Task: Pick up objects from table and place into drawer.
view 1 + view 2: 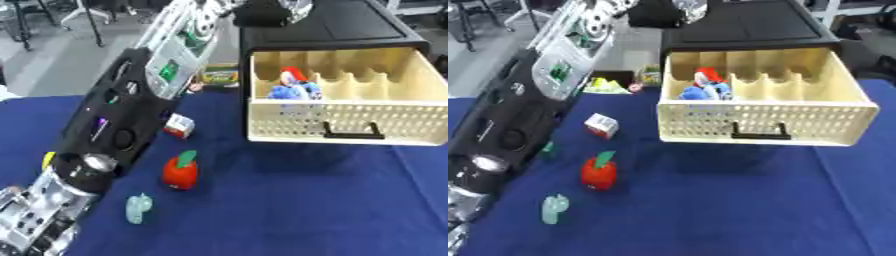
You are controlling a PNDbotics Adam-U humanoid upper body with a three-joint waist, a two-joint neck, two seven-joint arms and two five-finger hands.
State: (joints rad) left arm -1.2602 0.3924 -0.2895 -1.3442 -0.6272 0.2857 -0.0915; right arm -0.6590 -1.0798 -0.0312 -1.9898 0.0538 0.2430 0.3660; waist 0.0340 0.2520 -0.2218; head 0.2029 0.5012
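The left hand (262, 11), its fingers too hidden to judge, hovers above the back of the one open cream drawer (763, 120), which holds a red-and-blue toy (293, 86), while left of the drawer lie one red apple (180, 172), one white-and-red box (601, 125) and one pale green piece (137, 208).

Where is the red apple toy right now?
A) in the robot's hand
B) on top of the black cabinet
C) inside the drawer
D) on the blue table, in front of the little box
D: the red apple toy lies on the blue table, nearer the camera than the little box, outside the open drawer.
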